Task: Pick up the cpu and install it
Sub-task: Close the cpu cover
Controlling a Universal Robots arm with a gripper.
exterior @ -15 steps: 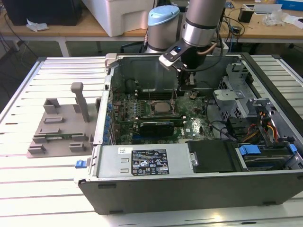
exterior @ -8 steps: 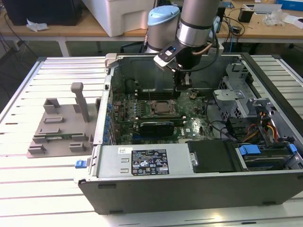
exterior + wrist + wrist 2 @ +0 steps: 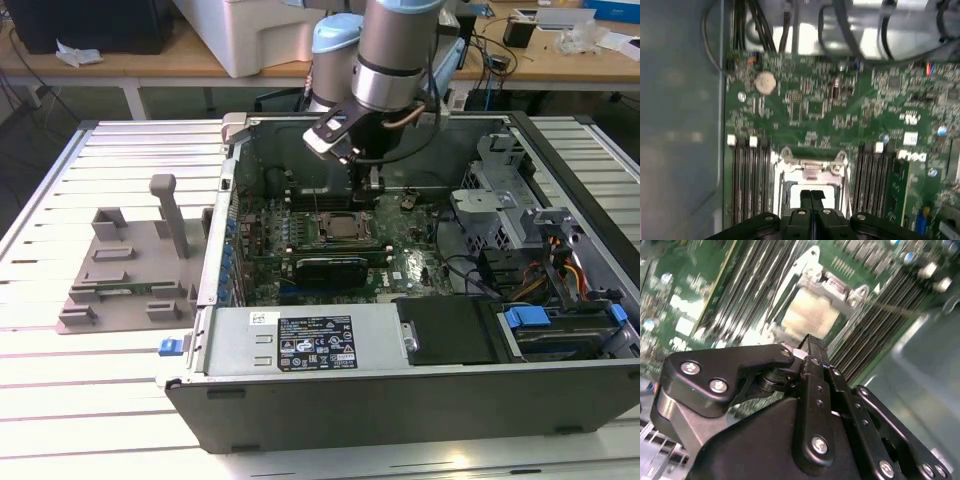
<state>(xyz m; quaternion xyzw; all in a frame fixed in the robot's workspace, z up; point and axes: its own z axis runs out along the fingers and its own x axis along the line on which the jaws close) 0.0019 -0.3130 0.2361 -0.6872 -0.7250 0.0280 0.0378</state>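
CPU, a flat square plate with a pale silvery-grey matte top, is lying level inside the metal-framed socket at the middle of the green motherboard. In the second wrist view the CPU is showing as a washed-out, slightly blurred square, bordered by the socket's bright stamped-steel frame. Long dark ribbed memory slots are running along both sides of the socket. The gripper, black with round silver screw heads, is hovering just above the socket, its two narrow fingers pressing flat together with nothing visible between them. The grey sheet-metal computer case is lying open on its side.
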